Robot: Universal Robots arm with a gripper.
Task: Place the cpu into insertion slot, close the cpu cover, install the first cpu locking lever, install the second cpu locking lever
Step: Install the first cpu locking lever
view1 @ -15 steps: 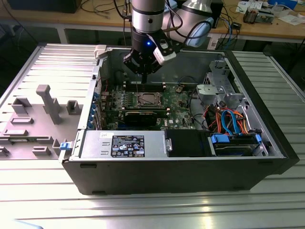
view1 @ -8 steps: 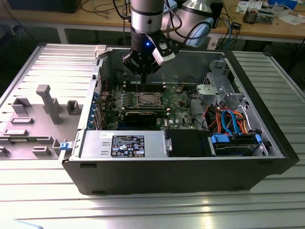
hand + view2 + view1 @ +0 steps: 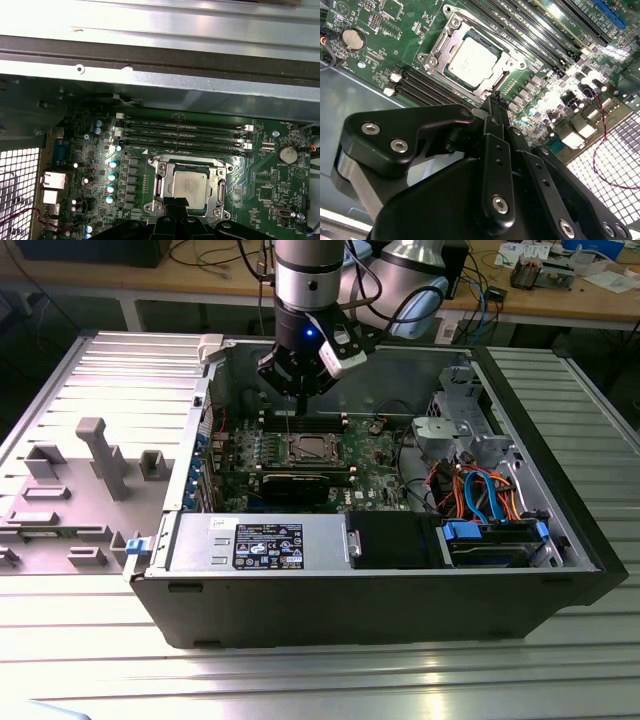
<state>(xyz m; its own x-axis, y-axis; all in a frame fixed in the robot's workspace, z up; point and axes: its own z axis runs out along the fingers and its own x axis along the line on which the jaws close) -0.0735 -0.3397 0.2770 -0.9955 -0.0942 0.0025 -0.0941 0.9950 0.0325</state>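
- Computer case [image 3: 400,605]: open-topped metal box. Its walls stand well away from the insertion slot, so the approach from straight above is free. One grey wall runs beyond the memory slots.
- Motherboard [image 3: 270,192]: a green board lying flat on the case floor, with the insertion slot near its middle. Likely stiff but easily scratched, so it is no place to lean.
- Gripper [image 3: 492,102]: above the insertion slot, well clear of it. The fingers are drawn together to a narrow tip with nothing between them. There is no contact with the frame.
- Memory slots [image 3: 185,132]: long black rails just beside the insertion slot on its case-wall side. They are the tightest margin for sideways travel.
- Capacitor row [image 3: 114,176]: small upright cans near another side of the insertion slot, and a snag risk.
- Insertion slot [image 3: 186,161]: a square socket with a shiny rim. Its contacts are presumably delicate.
- Cpu cover [image 3: 161,186]: a thin silver frame lying down over the insertion slot, with its window around the chip. Probably springy sheet metal, best pushed on the bare frame edge. Whether it is latched cannot be told.
- Cpu [image 3: 189,184]: seated flat inside the insertion slot. Judged light, rigid, smooth-topped and slippery, and fragile underneath. Hold it by opposite edges only.
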